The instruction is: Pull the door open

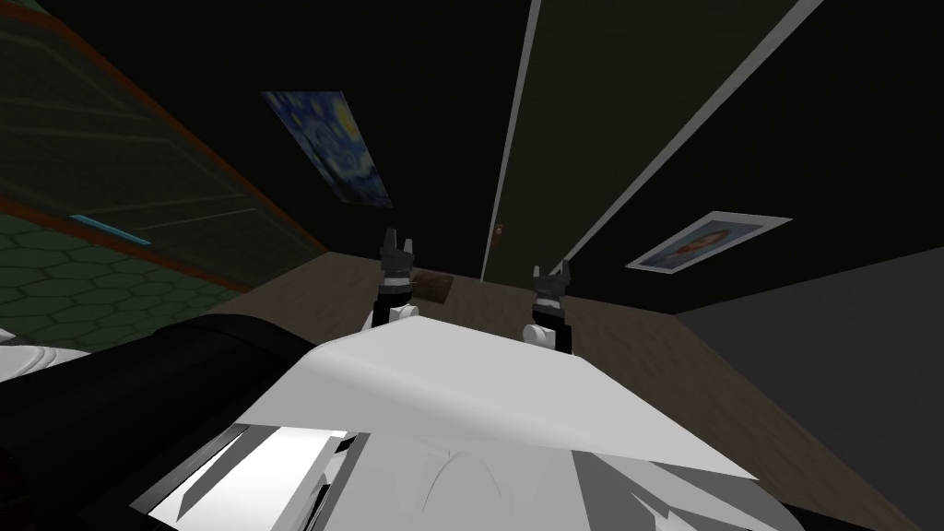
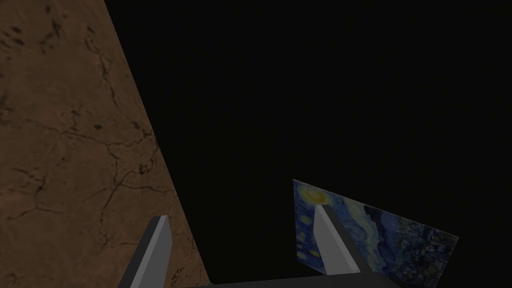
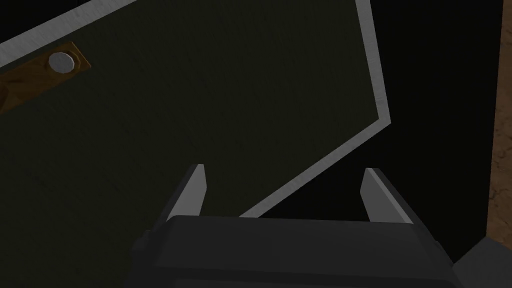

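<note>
Two spread, empty: left pincer, right pincer facing dark door; knob small (plate cut off).

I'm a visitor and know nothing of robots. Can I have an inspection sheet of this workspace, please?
Surface: brown floor.
Job's things: dark olive door in a light grey frame; round grey knob on a brown plate, not gripped.
Clutter: small dark patch on the floor, unclear what.
Grippers: left gripper open, holding nothing; right gripper open, facing the door, apart from the knob.
Cables: nothing seen.
Surroundings: dark walls, starry painting, portrait, green hexagon tiles at left.
</note>
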